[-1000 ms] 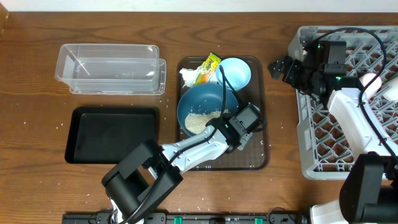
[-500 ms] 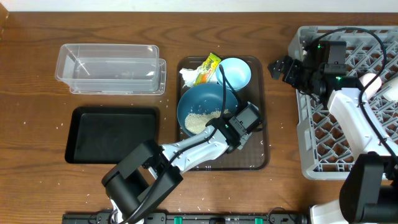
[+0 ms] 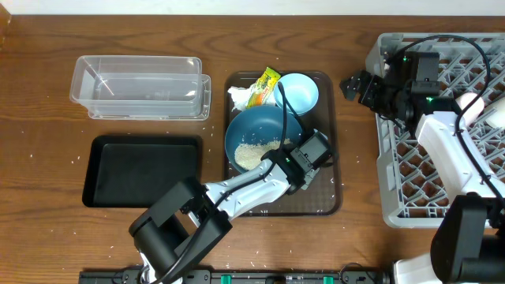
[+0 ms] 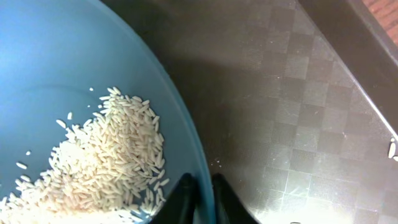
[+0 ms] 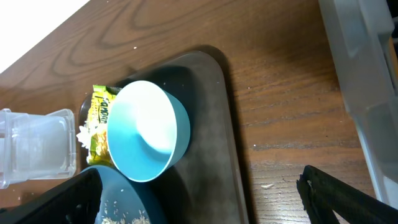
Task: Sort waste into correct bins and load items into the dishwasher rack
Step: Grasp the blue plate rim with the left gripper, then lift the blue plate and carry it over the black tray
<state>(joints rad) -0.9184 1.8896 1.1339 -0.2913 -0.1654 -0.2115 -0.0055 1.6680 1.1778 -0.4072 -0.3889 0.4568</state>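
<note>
A big dark-blue dish [image 3: 256,130] with a heap of white rice [image 4: 106,162] sits on the brown tray [image 3: 323,197]. My left gripper [image 4: 204,200] is shut on the dish's right rim [image 4: 186,143], one finger inside and one outside. Behind the dish lie a small light-blue bowl [image 5: 146,130], a yellow-green wrapper [image 3: 264,85] and a white tissue [image 3: 238,96]. My right gripper [image 3: 351,85] hangs open between the tray and the grey rack [image 3: 384,181], with nothing in it.
A clear tub [image 3: 142,87] stands at the back left, with a black tray [image 3: 142,170] in front of it. A pink cup [image 3: 471,102] and a white cup [image 3: 495,114] sit in the rack behind the right arm. Loose rice grains dot the wood.
The left jaws have closed onto the dish's rim. Neither arm has shifted in the overhead view.
</note>
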